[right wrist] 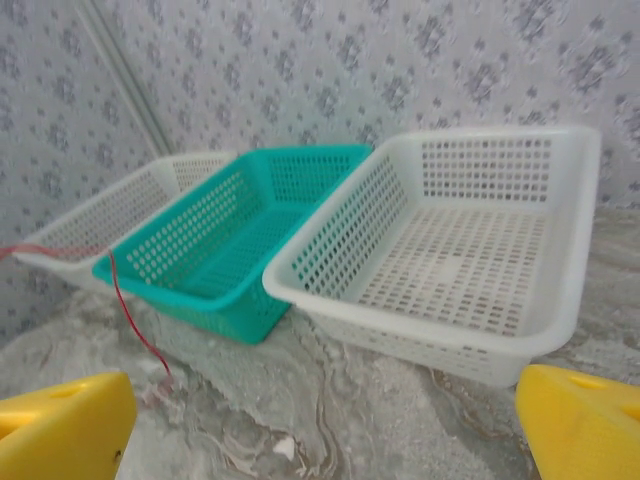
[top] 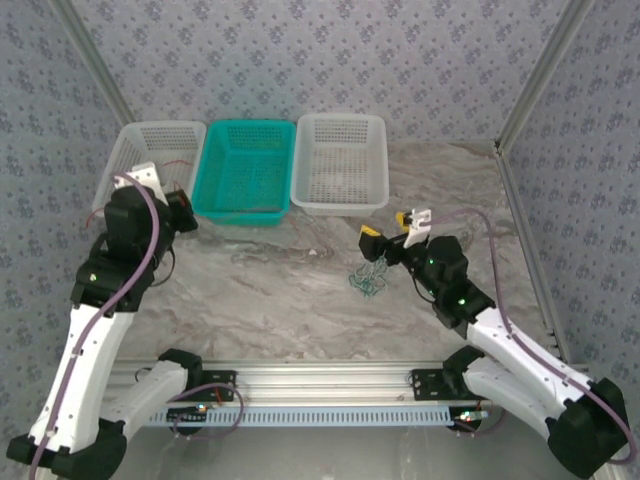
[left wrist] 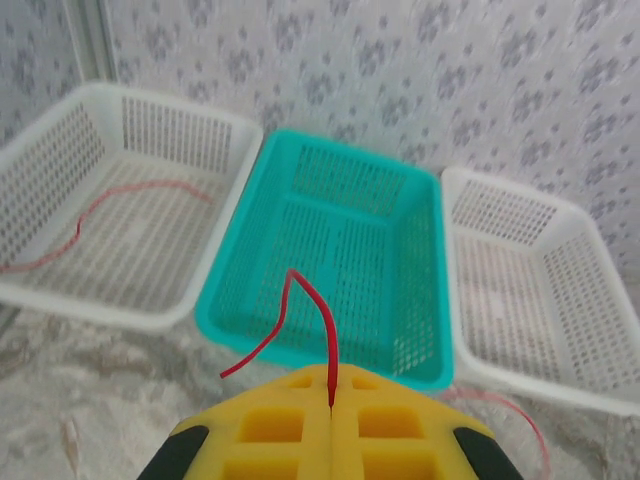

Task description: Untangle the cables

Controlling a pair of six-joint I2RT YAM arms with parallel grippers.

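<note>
Before the teal basket (left wrist: pixel 370 260), pinching a red cable (left wrist: pixel 331 375) between the closed yellow pads (left wrist: pixel 270 420) of the left gripper (left wrist: pixel 331 405), losing its held end in the seam. Over on the right, holding the right gripper (top: pixel 388 228) wide, just beside a small tangle of cables (top: pixel 372 278) on the table (top: pixel 280 290), blue-green in colour. Glimpsing another red strand (left wrist: pixel 140 185) lying in the left white basket (left wrist: pixel 170 105), running off the frame's edge.

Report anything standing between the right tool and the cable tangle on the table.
Nothing visible does. The right tool is open, and the tangle of cables lies on the table close beside it, with no basket or arm between. The left tool, shut on a red cable, is off by the teal basket.
</note>
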